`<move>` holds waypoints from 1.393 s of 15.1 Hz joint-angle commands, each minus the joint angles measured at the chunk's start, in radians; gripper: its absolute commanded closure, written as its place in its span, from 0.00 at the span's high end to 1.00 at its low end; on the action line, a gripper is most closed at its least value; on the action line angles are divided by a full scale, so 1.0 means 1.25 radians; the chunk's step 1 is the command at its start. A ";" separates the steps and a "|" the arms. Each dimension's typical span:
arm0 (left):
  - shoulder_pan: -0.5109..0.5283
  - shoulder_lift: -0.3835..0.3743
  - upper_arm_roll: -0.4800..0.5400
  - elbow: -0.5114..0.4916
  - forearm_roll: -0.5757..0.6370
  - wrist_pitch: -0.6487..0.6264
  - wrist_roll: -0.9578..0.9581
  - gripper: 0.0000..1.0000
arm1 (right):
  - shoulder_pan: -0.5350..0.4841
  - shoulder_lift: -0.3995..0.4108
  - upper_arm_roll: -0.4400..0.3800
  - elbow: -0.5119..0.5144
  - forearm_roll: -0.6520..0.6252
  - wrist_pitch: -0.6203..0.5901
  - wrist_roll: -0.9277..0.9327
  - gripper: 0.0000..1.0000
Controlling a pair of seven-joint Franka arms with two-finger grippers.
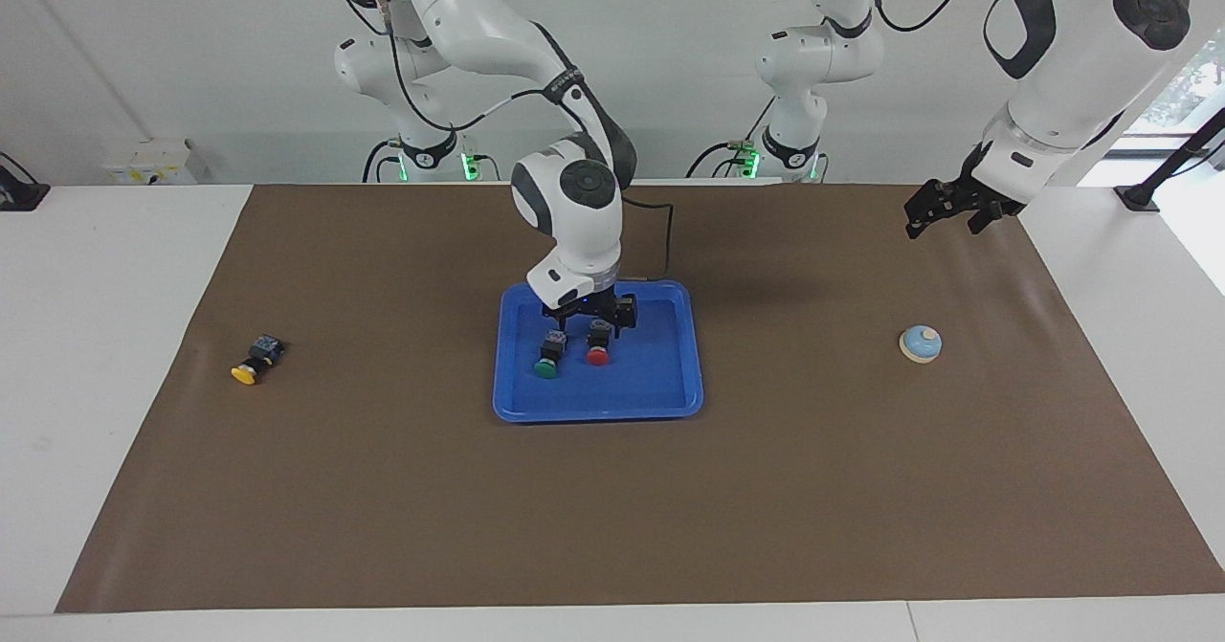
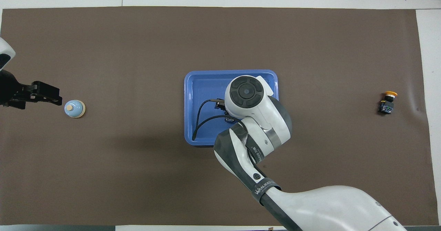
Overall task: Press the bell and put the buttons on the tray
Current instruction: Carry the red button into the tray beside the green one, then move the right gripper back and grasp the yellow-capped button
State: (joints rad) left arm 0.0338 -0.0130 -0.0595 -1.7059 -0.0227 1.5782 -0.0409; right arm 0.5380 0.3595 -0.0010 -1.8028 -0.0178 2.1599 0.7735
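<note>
Two buttons, green [image 1: 546, 357] and red [image 1: 598, 346], lie in the blue tray [image 1: 670, 374].

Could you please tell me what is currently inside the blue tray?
In the tray lie the green button and red button. Overhead, the right arm covers both.

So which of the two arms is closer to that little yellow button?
The right one. The right gripper hangs over the blue tray mid-table; the left gripper waits at the table's other end from the yellow button.
</note>
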 commanded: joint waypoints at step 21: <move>0.000 -0.012 0.002 -0.007 -0.003 0.009 -0.005 1.00 | -0.699 -0.111 0.002 -0.265 -0.007 0.242 -0.789 1.00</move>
State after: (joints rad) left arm 0.0338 -0.0130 -0.0595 -1.7059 -0.0227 1.5783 -0.0409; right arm -0.3177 0.2288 -0.0150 -2.1060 -0.0199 2.4225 -0.2040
